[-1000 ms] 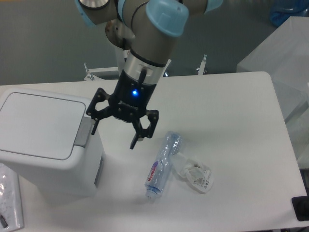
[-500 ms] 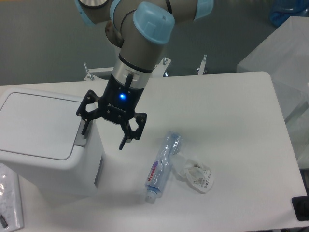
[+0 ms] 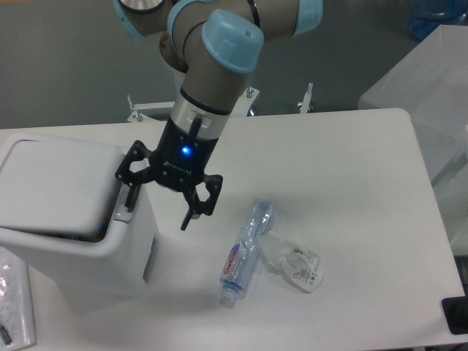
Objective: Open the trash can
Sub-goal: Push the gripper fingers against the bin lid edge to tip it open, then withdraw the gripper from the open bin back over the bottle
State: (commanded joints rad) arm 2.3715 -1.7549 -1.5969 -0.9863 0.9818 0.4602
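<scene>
The white trash can (image 3: 80, 263) stands at the table's left. Its flat lid (image 3: 58, 186) is tilted up at the near and right edges, with a dark gap showing under it. The grey push-tab (image 3: 121, 213) sits at the rim on the can's right side. My gripper (image 3: 157, 212) is open and points down at the can's right edge. Its left finger (image 3: 131, 191) is over the push-tab and seems to touch it. Its right finger (image 3: 194, 212) hangs off the can's side, above the table. It holds nothing.
A crushed clear plastic bottle (image 3: 241, 254) lies on the table right of the can, with a crumpled white wrapper (image 3: 298, 265) beside it. A clear bag (image 3: 14, 303) lies at the bottom left. A black object (image 3: 455, 314) is at the bottom right corner.
My gripper moved left onto the can's right rim over the push-tab. Since then the lid, shut before, has popped up and now stands ajar.
</scene>
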